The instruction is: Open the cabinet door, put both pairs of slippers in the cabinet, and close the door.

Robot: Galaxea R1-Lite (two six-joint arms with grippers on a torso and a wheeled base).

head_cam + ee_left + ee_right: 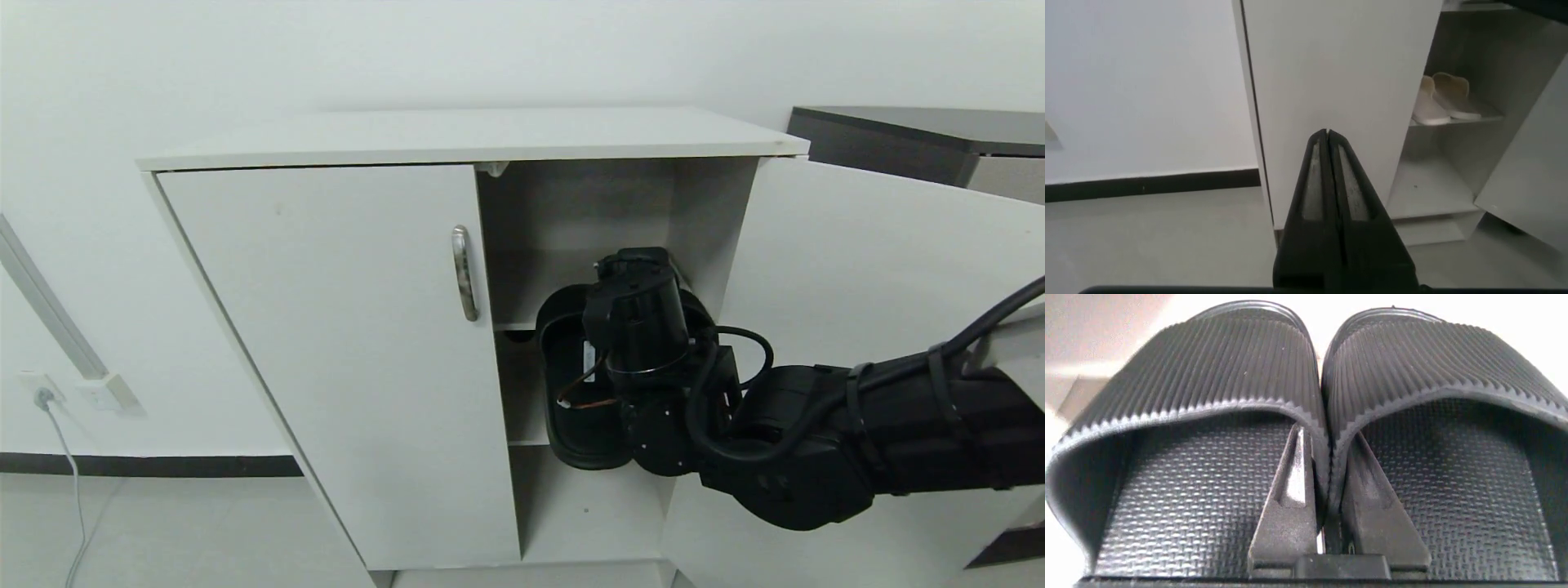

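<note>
The right tool is closed on the black slippers. Its two fingers reach under the straps and pinch the two inner strap edges together, so the pair hangs as one bundle with the footbeds facing the wrist.

In the head view, this bundle sits in the open right half of the cabinet, in front of the shelf edges. Its long axis is steep rather than level. The strap ends are up by the upper shelf, and the heels are down by the shelf below. Judging from that, the pair has to be tipped flatter and pushed in toe-first, or the heels will probably catch the lower shelf edge.

The right door stands swung out beside the arm. A pale pair of slippers already lies side by side on a low shelf inside.

The left tool is pressed shut on nothing and hangs in front of the closed left door, well apart from the opening. The right arm is the nearer one for the placing.
</note>
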